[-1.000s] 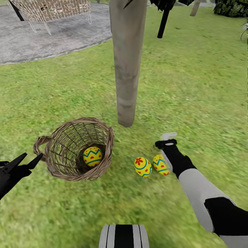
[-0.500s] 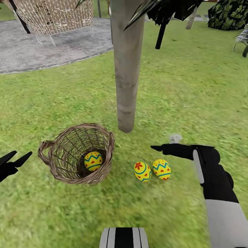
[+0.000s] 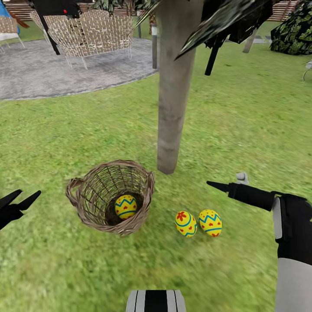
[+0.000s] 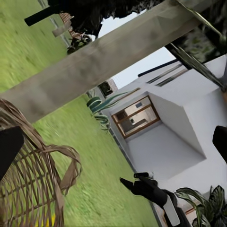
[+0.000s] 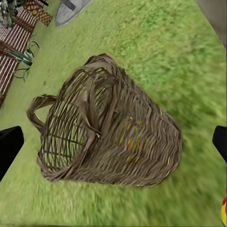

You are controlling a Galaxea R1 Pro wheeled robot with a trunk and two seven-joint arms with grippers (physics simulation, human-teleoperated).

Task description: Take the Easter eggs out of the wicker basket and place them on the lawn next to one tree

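The wicker basket (image 3: 93, 200) stands on the lawn (image 3: 242, 117), just left of the tree (image 3: 172, 108). One Easter egg (image 3: 126, 206) lies at its bottom. Two more eggs (image 3: 186, 223) (image 3: 210, 222) lie side by side on the grass near the trunk's foot. My right gripper (image 3: 227, 182) hovers open above and to the right of that pair, holding nothing. My left gripper (image 3: 19, 201) is open at the left edge, apart from the basket. In the right wrist view the basket (image 5: 109, 142) lies ahead between the spread fingertips (image 5: 9, 146).
A grey paved patio (image 3: 52, 73) with a large wicker chair (image 3: 93, 32) lies at the back left. Dark leaves (image 3: 234, 21) hang over the trunk. Open grass stretches to the right. A white house (image 4: 175, 127) appears in the left wrist view.
The head view has tilted up and shifted. My right gripper has drawn back from beside the two eggs on the grass, up and to the right. The left gripper has barely moved.
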